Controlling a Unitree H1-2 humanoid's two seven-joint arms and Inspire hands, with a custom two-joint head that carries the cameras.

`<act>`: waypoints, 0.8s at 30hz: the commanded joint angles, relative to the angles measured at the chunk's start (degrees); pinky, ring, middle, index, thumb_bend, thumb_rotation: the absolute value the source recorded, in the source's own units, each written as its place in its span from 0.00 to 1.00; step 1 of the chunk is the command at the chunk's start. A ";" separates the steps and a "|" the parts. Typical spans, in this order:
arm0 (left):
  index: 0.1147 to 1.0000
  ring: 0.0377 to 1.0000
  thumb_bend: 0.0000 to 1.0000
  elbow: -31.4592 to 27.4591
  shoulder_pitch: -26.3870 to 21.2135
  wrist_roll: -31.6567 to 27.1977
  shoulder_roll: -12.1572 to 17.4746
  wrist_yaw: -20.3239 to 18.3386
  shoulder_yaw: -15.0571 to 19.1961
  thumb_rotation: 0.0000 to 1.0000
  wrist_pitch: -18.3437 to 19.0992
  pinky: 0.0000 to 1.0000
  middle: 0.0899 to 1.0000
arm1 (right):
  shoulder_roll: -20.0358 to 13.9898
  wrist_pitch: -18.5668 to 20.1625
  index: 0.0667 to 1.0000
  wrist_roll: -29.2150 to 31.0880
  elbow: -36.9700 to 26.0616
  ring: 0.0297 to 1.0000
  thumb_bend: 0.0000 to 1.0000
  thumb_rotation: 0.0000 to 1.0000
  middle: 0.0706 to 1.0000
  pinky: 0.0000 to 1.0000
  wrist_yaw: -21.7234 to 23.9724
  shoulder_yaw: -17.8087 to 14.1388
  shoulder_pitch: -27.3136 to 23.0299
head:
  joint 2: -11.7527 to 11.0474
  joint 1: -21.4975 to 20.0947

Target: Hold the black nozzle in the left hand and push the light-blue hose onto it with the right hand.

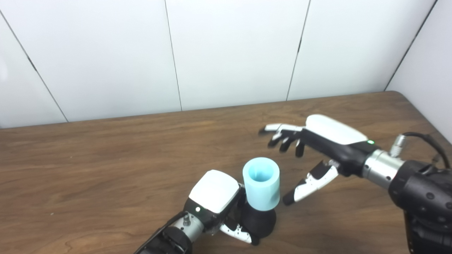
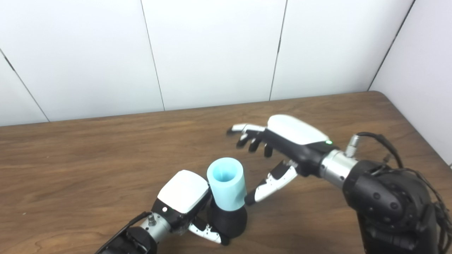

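Observation:
The black nozzle [image 1: 259, 222] stands upright on the wooden table [image 1: 106, 165], near the front edge. My left hand [image 1: 215, 201] is shut on it, fingers wrapped around its base. The light-blue hose [image 1: 261, 183], a short open tube, sits on top of the nozzle, tilted slightly. My right hand [image 1: 310, 151] is open and empty, just right of the hose, fingers spread above the table and thumb pointing toward the hose without touching it. In the right eye view the hose [image 2: 226, 183] and right hand [image 2: 279, 148] show no clear gap.
A white panelled wall [image 1: 226, 53] runs along the table's far edge and turns at the right corner. A black cable [image 1: 423, 139] loops off the right wrist.

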 commanded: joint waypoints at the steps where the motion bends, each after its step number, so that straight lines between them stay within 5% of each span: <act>1: 0.46 0.34 0.52 9.84 4.46 5.43 3.56 -9.92 -3.01 0.00 1.82 0.46 0.35 | 1.22 0.31 0.92 3.85 -2.70 0.85 1.00 0.53 0.92 0.67 3.38 -3.82 -2.29 | 0.20 -0.19; 5: 0.46 0.32 0.52 10.22 4.49 5.37 3.68 -9.17 -2.99 0.00 1.61 0.45 0.35 | 1.50 -2.80 0.95 9.40 -2.84 0.93 0.98 0.74 0.96 0.85 -9.65 -3.79 1.59 | 0.19 -0.19; 13: 0.47 0.34 0.52 10.15 4.48 5.07 4.12 -8.98 -2.53 0.00 1.58 0.51 0.35 | 1.40 -18.80 0.98 7.48 -1.36 0.97 0.89 0.97 1.00 0.95 -24.99 0.81 10.76 | 0.38 -0.75; 19: 0.47 0.37 0.52 10.38 4.15 5.16 4.35 -10.01 -2.24 0.00 1.77 0.53 0.36 | -0.42 -26.71 1.00 1.91 -1.87 1.00 0.91 1.00 1.00 1.00 -28.27 4.06 14.95 | 0.44 -0.96; 24: 0.47 0.38 0.52 10.52 3.96 5.33 4.45 -10.06 -2.19 0.00 1.83 0.52 0.36 | -0.64 -28.65 1.00 -3.93 -2.57 1.00 0.95 1.00 1.00 1.00 -25.74 6.48 16.79 | 0.40 -1.15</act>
